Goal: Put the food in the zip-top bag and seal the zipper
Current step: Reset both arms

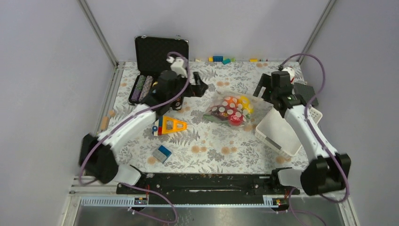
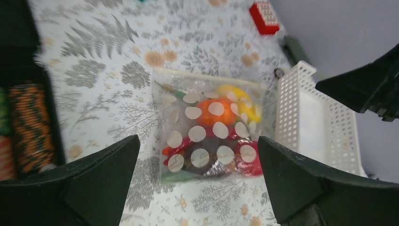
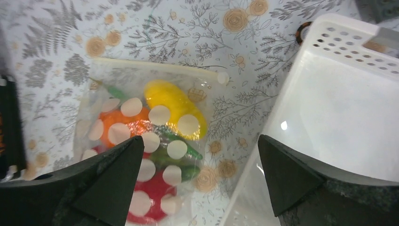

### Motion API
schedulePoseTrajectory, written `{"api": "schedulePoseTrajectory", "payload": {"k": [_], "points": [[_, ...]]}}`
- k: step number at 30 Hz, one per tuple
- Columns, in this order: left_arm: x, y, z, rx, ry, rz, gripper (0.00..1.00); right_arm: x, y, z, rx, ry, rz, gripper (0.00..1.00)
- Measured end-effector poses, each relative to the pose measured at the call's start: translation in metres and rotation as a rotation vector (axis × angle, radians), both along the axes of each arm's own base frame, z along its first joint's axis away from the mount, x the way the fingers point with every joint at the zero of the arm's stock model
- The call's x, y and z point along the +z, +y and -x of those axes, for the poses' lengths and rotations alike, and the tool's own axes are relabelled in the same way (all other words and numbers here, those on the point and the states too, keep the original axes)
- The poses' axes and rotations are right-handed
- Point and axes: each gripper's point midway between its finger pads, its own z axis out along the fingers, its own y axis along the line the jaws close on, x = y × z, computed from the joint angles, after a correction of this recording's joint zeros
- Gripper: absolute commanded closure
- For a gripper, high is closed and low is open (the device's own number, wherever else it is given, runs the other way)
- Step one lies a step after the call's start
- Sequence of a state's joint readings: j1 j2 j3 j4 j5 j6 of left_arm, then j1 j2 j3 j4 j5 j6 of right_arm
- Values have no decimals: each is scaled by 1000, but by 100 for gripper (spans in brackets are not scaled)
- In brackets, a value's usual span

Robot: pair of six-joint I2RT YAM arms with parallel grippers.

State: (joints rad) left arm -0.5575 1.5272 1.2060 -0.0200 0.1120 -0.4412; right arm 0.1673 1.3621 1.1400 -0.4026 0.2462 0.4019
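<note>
Hovering above the table (image 1: 207,150), the two arms stood either side of the zip-top bag (image 1: 230,111), elbows bent. The left gripper (image 1: 199,86) pointed across toward the bag, jaws spread wide and holding nothing. The right gripper (image 1: 264,90) tilted down between the bag and the white basket (image 1: 281,133), jaws just as wide and empty. The food (image 2: 214,111) lay inside the bag, with the zipper (image 2: 207,76) along its far edge.

One zip-top bag (image 2: 211,132) holds one yellow piece (image 3: 164,94), one orange pumpkin (image 3: 113,117) and one red tomato (image 3: 153,188). There is also one white basket (image 3: 339,117) and one black case (image 1: 157,54).
</note>
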Motion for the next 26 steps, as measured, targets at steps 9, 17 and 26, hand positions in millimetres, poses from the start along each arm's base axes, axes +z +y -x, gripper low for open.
{"api": "schedulePoseTrajectory", "payload": {"k": [9, 17, 26], "points": [[69, 143, 87, 483, -129, 91, 1, 51, -25, 107, -46, -238, -30, 0], [1, 229, 135, 841, -14, 38, 1, 10, -42, 166, -101, -225, -24, 0], [-16, 234, 133, 893, 26, -17, 1, -25, -50, 182, -137, -178, -8, 0]]}}
